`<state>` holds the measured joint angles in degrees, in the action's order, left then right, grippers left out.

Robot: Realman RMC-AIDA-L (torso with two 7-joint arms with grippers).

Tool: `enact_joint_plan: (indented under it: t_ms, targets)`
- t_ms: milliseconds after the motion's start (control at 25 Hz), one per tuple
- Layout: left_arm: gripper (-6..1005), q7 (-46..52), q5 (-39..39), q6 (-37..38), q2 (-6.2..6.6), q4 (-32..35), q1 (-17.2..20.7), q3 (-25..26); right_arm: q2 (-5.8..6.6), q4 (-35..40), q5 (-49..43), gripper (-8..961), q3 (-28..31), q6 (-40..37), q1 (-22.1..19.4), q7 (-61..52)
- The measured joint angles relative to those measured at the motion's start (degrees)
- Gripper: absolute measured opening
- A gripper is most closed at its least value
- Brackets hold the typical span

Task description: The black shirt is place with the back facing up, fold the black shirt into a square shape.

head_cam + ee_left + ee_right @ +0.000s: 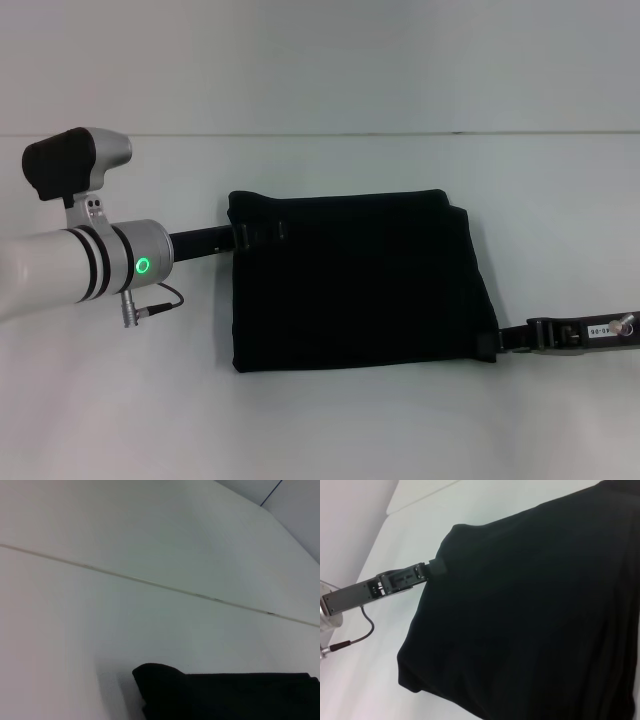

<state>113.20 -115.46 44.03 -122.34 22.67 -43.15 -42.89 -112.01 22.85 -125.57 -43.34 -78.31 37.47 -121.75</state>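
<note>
Both sets of jaws meet dark cloth, and whether either pair is spread or pressed together cannot be told — black fingers merge with black fabric. The left gripper [262,233] reaches in from the left and touches the black shirt [355,280] at its far left corner; the right wrist view shows the left gripper [433,568] meeting the shirt's [530,610] edge there. The right gripper [492,341] comes in low from the right and meets the shirt's near right corner. The shirt lies flat on the white table [330,420] as a roughly rectangular folded block, its left edge straight, its right edge slanting outward toward the near side. In the left wrist view a rounded corner and the far edge of the shirt [165,685] show against the table [125,630].
</note>
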Motion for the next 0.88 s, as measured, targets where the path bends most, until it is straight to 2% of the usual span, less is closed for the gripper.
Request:
enact_joint_plan:
  t_ms: [160,480,880]
  targets:
    - [949,-0.04,0.0,0.0,0.0,0.0,0.0,0.0,-0.09,0.0,0.08,206,0.23,0.06,0.02,0.37]
    - [949,-0.07,-0.14,-0.03,0.0,0.0,0.0,0.0,-0.13,0.2,0.22,11,0.34,-0.04,-0.17,0.48]
    - [949,-0.09,0.01,0.0,0.0,0.0,-0.01,0.23,0.72,0.63,0.33,11,0.54,-0.2,-1.42,0.22]
